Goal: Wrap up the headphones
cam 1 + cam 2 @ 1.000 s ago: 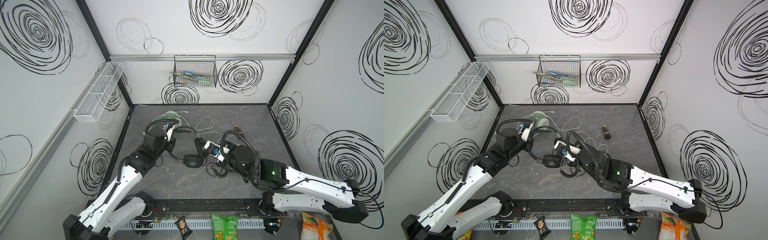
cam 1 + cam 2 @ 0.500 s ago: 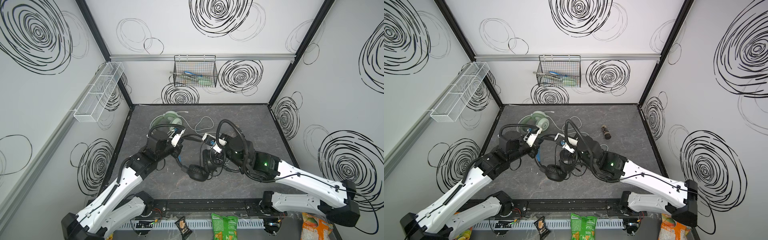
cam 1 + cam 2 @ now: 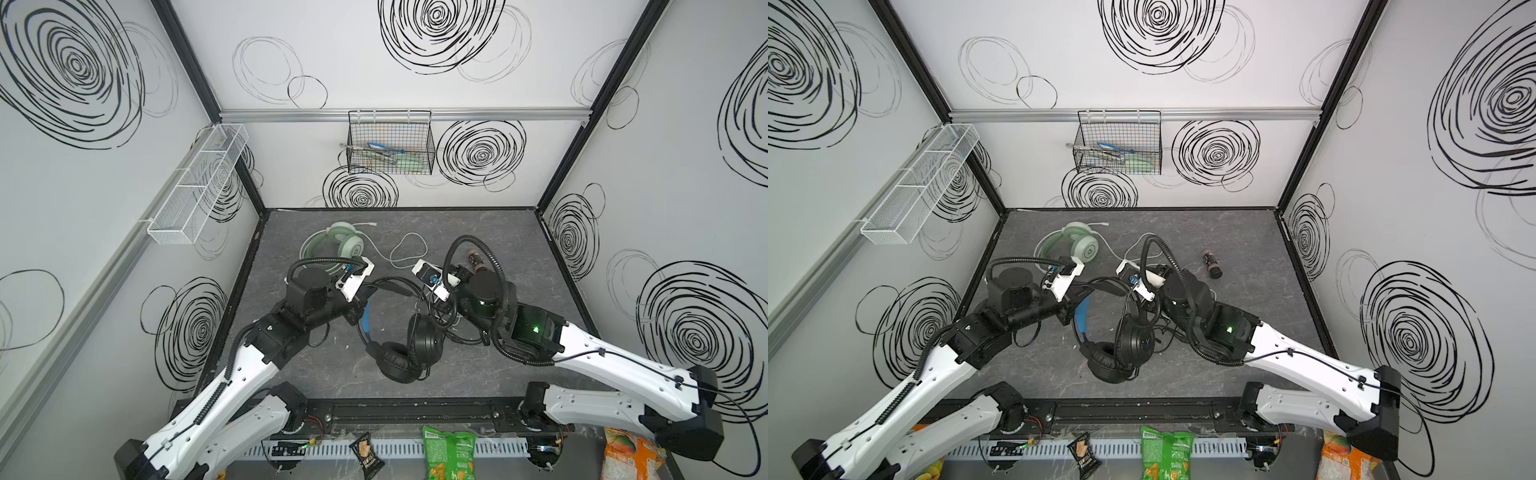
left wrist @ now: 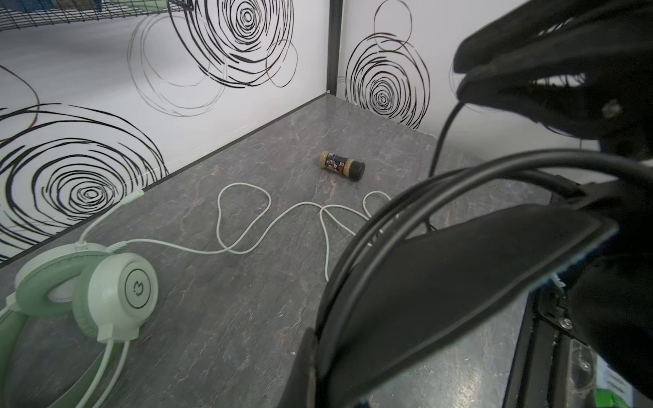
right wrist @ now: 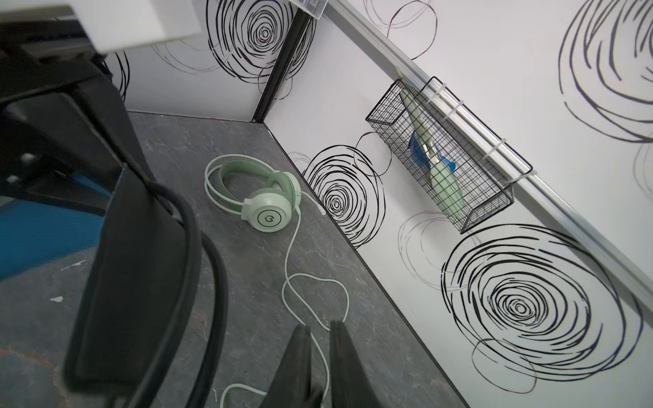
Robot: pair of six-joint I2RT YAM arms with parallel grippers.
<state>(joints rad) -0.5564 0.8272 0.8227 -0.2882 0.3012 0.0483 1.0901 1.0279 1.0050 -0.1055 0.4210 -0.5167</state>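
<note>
Headphones, black pair, blue-lined: raised off the bench by the headband, which the left tool pinches with its fingers pressed tight. The ear cups hang low over front-centre; whether they touch the bench cannot be told.
Change on record: a second ago this pair is already raised, but tilted; now it hangs more upright between both arms.
Black cable: looped across the headband, the remainder in a tangle below the right arm.
Right tool: pressed together a second ago, now a narrow slit between its fingers, with nothing visible in the slit.
Judged: a turn of cable is just laid and let go, so wrapping of this pair is begun but far from complete.
Headphones, mint-green pair: flat at back left of the bench, apart from both tools.
White cable: loose, sprawled, unwound.
Judged: this pair's wrap is not started.
Sundry: spice bottle, on its side, back right.
</note>
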